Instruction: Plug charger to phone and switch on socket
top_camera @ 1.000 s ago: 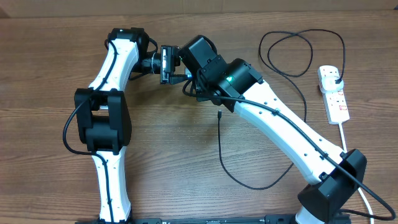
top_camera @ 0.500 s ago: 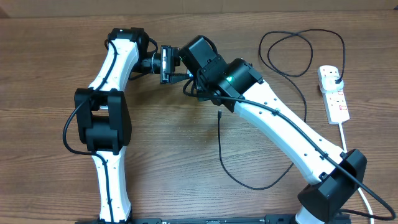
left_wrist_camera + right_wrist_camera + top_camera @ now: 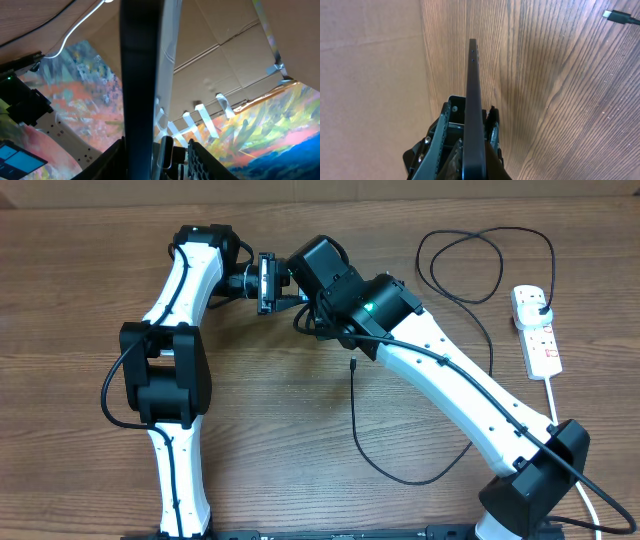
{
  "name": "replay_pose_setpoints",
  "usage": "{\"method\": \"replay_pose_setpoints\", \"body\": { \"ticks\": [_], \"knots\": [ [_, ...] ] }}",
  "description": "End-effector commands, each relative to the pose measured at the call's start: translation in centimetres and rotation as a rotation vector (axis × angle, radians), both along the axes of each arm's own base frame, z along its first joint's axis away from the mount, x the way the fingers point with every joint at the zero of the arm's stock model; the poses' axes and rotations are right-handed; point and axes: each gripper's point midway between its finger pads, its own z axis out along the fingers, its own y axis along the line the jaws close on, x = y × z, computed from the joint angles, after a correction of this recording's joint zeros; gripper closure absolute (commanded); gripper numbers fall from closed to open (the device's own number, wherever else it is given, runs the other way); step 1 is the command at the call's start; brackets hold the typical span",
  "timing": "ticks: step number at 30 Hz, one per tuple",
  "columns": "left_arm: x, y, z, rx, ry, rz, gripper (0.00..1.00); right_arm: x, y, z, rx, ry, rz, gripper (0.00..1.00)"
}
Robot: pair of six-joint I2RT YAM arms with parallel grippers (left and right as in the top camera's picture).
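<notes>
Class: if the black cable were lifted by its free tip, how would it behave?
Probably floppy: the cable lies in loose loops. Likely light, being so thin. Its far end seems plugged into the socket, so it may tug there.

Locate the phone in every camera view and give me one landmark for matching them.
Overhead: the phone, edge-on, upper left of centre, between the two arms.
Left wrist: a dark slab running top to bottom, just left of centre.
Right wrist: a thin dark edge up the middle.
Shared landmark: the wooden table, right side of the right wrist view, top-left corner of the left wrist view.
</notes>
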Motion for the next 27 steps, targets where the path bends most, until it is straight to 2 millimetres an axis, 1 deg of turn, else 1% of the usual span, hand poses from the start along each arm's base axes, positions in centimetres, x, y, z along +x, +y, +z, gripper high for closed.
{"method": "replay_pose_setpoints", "body": {
  "ticks": [1, 4, 10, 14, 27],
  "knots": [
    [0.25, -0.11, 0.96, -0.025, -0.015, 0.003, 0.61, 0.01, -0.33, 3.57, 0.049, -0.080, -0.020, 0.96],
    [0.24, -0.11, 0.96, -0.025, -0.013, 0.003, 0.66, 0.00, -0.32, 3.56, 0.049, -0.080, -0.020, 0.96],
    [0.23, -0.11, 0.96, -0.025, -0.012, 0.003, 0.68, -0.06, -0.19, 3.54, 0.055, -0.076, -0.015, 0.96],
    [0.23, -0.11, 0.96, -0.025, -0.009, 0.003, 0.72, -0.11, -0.09, 3.52, 0.059, -0.073, -0.011, 0.96],
    [0.13, -0.10, 0.98, -0.023, 0.005, 0.003, 0.76, -0.10, -0.10, 3.52, 0.059, -0.073, -0.011, 0.96]
  ]
}}
